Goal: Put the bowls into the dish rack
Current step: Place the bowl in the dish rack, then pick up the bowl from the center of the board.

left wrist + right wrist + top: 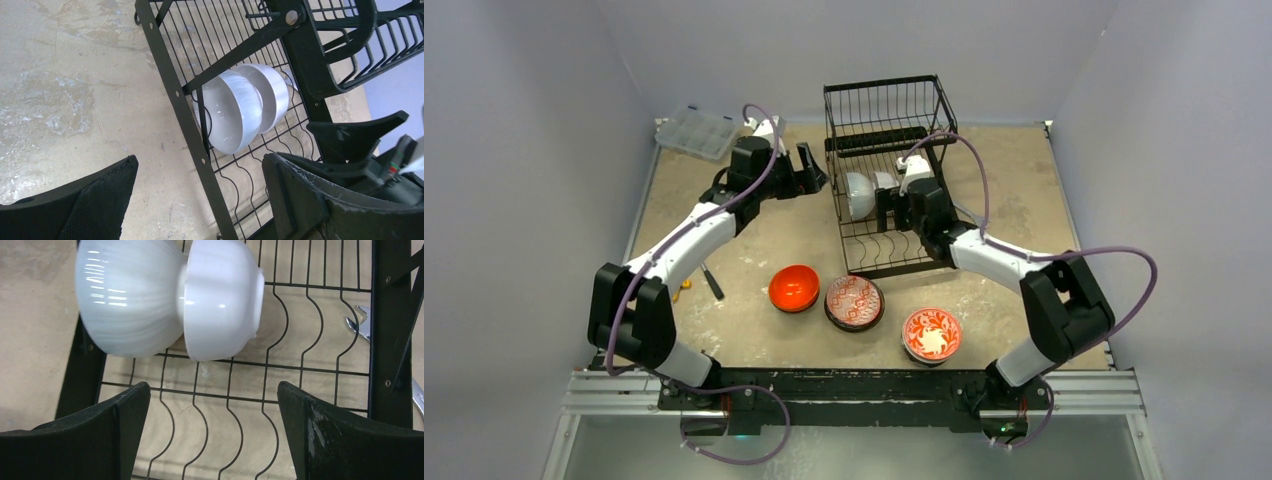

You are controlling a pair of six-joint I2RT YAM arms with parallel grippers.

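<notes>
Right gripper (212, 390), jaws spread wide and empty beside two white bowls (130, 295) in dish rack (390, 315), is to be lifted clear without nudging them; left gripper (200, 165) likewise spread, empty.

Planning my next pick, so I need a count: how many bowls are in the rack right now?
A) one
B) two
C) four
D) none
B: a ribbed white bowl and a smooth white bowl stand on edge, pressed side by side, in the wire slots of the rack.
</notes>
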